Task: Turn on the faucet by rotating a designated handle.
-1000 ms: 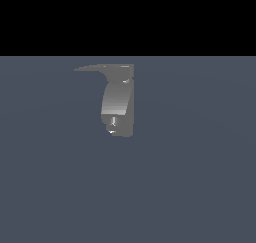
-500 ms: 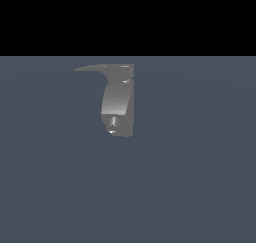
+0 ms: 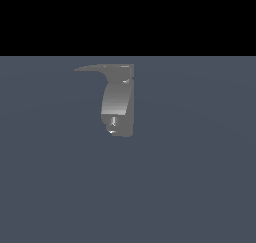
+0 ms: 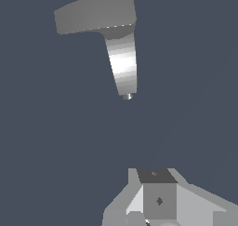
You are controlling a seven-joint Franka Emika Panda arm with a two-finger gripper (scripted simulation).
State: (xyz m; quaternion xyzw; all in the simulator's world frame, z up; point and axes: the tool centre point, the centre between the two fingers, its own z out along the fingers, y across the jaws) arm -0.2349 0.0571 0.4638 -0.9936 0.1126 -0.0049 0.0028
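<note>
- Grey metal makes up the faucet [image 3: 118, 104], a small fixture standing alone on a flat slate-blue floor [image 3: 190, 187], a little toward the exterior view's left of centre and near the far edge of that surface.
- Its curved blocky body rises from a base where a small shiny nozzle [image 3: 113, 122] catches the light; that bright tip also shows in the wrist view.
- Across the top lies the handle [image 3: 97, 68], a thin flat lever joined at the hub end and tapering to a point toward the exterior view's left; I judge the free tip offers the most leverage for a turn.
- In the wrist view the handle [image 4: 95, 12] appears as a broad slab crossing the faucet [image 4: 123, 62], so the camera looks down on it from above.
- Only part of the gripper [image 4: 158, 204] shows at the frame's edge, well apart from the faucet; I cannot tell how wide it stands.
- Nothing touches the lever, so the rotation seems not yet begun.
</note>
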